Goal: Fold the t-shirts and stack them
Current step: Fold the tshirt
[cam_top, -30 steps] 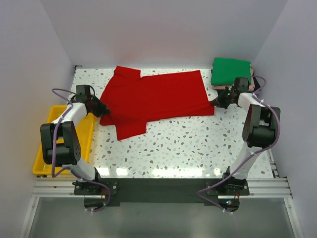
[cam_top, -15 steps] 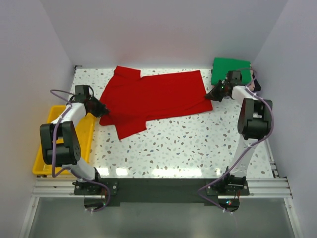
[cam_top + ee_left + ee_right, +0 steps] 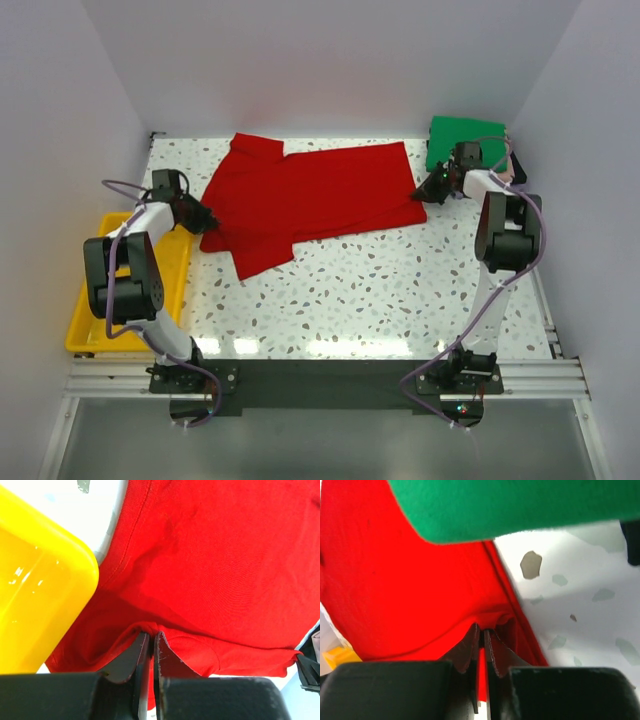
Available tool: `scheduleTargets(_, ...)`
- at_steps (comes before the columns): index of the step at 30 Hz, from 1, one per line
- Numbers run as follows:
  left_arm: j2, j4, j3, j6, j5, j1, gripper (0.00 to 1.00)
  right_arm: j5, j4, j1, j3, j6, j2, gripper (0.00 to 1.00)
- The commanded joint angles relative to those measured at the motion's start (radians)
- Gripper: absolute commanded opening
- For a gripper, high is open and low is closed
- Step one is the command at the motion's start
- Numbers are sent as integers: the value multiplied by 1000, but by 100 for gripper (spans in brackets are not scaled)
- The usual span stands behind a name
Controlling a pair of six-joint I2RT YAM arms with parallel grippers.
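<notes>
Over the last second the right jaws have travelled from the near right corner of the red t-shirt (image 3: 320,195) toward the far side. They took that hem corner with them, so the right edge now lies a little further back on the bench (image 3: 400,290). The left jaws have barely shifted.

Nearest the arm bases the bench is bare speckled stone, with the yellow tray (image 3: 90,300) hanging off its left edge. Just beyond, the shirt's near sleeve (image 3: 262,255) points back toward the bases, flat but skewed.

At mid-depth both pairs of jaws are pressed almost shut on red cloth. The left pair pinches a small ridge at the left edge, just beside the tray's rim. The right pair holds a fold of the right hem. Each grip takes only a sliver at the very tips. As I judge it, a hard or uneven pull could slip the cloth free on one side and leave the fold crooked. The tray rim could also snag the left wrist if it swings outward.

Farthest back, the folded green t-shirt (image 3: 466,142) sits in the far right corner, very close to the right jaws. In the right wrist view it overhangs the red hem. Carrying the hem further that way risks nudging or rumpling that finished fold.
</notes>
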Motion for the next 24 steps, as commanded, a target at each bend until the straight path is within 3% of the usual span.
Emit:
scheduleTargets(1, 14, 64, 37, -5, -10, 13, 0, -32, -19, 7, 67, -40, 18, 6)
scheduleTargets(3, 17, 81, 35, 3, 6, 13, 8, -23, -17, 6, 48, -41, -11, 23)
scheduleTargets(4, 16, 104, 34, 11, 31, 14, 24, -16, -19, 6, 39, -44, -27, 31)
scheduleTargets(5, 8, 116, 31, 15, 45, 14, 32, -2, -22, 7, 30, -44, -43, 47)
scheduleTargets(6, 0, 138, 26, 23, 59, 14, 47, 7, -23, 7, 7, -44, -86, 52)
scheduleTargets(7, -9, 149, 19, 26, 65, 14, 53, 20, -36, 4, -2, -49, -106, 56)
scheduleTargets(8, -30, 156, 6, 26, 68, 14, 59, 55, -46, 6, -13, -51, -126, 68)
scheduleTargets(9, -38, 155, 3, 34, 65, 13, 65, 72, -57, 4, -40, -51, -152, 69)
scheduleTargets(11, -64, 140, -1, 44, 55, 13, 69, 98, -50, 6, -91, -46, -226, 74)
scheduleTargets(15, -119, 78, -26, 66, -51, 0, 71, 159, -33, 6, -252, -35, -339, 75)
scheduleTargets(19, -176, 3, -52, 57, -218, -67, 71, 182, 44, 4, -390, 3, -432, 65)
scheduleTargets(24, -245, -37, -142, -46, -434, -188, 61, 178, 76, 7, -482, 6, -455, 56)
